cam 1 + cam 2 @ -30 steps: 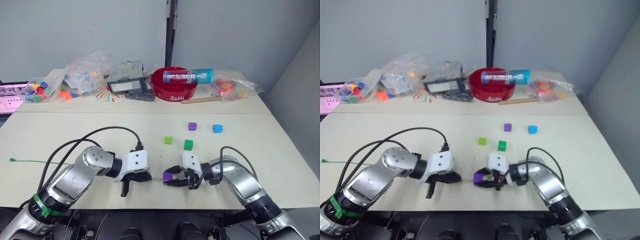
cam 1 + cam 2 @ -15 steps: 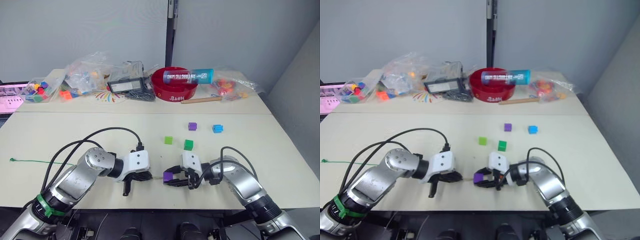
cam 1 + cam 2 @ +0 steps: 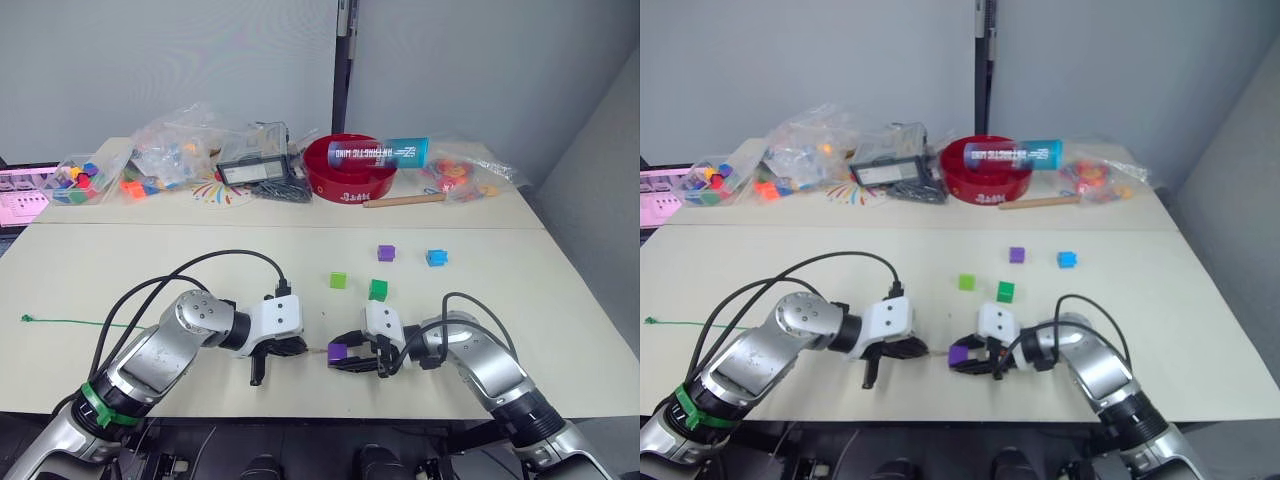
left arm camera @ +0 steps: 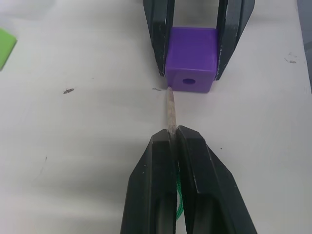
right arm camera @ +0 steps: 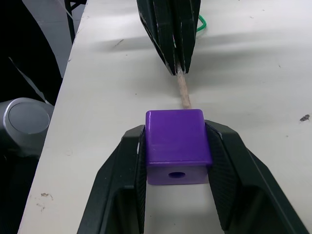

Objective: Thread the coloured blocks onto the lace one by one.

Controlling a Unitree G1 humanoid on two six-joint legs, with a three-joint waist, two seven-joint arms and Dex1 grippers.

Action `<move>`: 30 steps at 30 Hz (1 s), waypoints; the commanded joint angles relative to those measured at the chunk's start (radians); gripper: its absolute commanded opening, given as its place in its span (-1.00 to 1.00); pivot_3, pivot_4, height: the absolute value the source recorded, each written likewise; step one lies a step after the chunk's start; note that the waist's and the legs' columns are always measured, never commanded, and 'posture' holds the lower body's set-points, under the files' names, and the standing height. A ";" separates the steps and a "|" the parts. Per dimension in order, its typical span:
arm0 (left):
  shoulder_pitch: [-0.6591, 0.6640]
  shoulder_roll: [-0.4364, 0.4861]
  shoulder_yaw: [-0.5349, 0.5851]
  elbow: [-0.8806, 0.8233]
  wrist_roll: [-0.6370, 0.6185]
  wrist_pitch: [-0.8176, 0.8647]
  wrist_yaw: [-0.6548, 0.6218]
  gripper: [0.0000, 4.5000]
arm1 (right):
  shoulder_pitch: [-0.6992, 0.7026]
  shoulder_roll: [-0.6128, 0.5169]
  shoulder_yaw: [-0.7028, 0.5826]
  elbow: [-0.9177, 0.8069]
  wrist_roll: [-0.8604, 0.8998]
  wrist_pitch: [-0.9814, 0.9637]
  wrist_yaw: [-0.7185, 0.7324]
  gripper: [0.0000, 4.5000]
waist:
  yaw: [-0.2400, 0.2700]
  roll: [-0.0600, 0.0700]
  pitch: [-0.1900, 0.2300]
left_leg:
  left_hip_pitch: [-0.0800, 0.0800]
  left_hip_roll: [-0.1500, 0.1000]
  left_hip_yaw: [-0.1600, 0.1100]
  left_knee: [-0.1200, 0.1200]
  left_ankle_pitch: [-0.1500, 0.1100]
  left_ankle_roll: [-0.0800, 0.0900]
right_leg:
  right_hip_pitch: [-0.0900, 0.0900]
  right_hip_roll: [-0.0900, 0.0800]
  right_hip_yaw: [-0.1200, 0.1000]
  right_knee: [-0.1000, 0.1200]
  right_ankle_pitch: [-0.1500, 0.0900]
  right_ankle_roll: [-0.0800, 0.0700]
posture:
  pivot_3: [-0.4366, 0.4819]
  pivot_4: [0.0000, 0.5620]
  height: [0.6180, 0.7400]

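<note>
My right gripper (image 3: 341, 354) is shut on a purple block (image 5: 178, 144), held just above the table with its hole facing my left gripper. My left gripper (image 4: 171, 137) is shut on the lace's pale stiff tip (image 4: 170, 108). The tip's end touches the block's face just beside the hole (image 4: 189, 81), not inside it. The green lace (image 3: 60, 322) trails away to the left across the table. Farther back lie a light green block (image 3: 338, 280), a darker green block (image 3: 377, 290), a second purple block (image 3: 386, 253) and a sky blue block (image 3: 434, 257).
On the far table stand a red bowl (image 3: 348, 168) with a tube lying across it, a wooden stick (image 3: 404, 200), a black device (image 3: 250, 170) and clear bags of toy pieces (image 3: 165, 155). Black cables (image 3: 215, 262) loop over the table by my left arm.
My left gripper has crept to the right with the lace tip, closing the gap until the tip meets the purple block. The right gripper has held still.
</note>
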 commanded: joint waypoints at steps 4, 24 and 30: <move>-0.031 -0.023 0.001 -0.059 -0.043 -0.006 -0.028 -1.00 | -0.004 0.008 -0.020 0.047 -0.039 0.039 -0.068 -0.48 | -0.001 0.000 0.000 | 0.001 0.000 0.000 0.000 0.000 0.000 | 0.000 0.000 0.000 0.000 0.000 0.000 | -0.05 -0.47 0.85; 0.097 0.064 0.087 -0.018 -0.059 -0.081 -0.006 -1.00 | 0.046 -0.042 -0.064 0.092 -0.012 -0.024 -0.047 -0.48 | 0.001 -0.001 -0.001 | 0.002 0.000 0.000 0.000 0.000 0.000 | 0.002 0.000 0.000 0.000 0.000 0.000 | -0.05 -0.47 0.85; 0.163 0.019 0.105 0.054 -0.062 -0.178 0.017 -1.00 | 0.086 -0.083 -0.082 0.043 0.004 -0.001 -0.059 -0.48 | 0.026 0.000 -0.001 | 0.002 -0.001 0.000 0.000 0.000 0.000 | 0.002 -0.002 0.000 -0.002 0.000 0.001 | -0.05 -0.47 0.85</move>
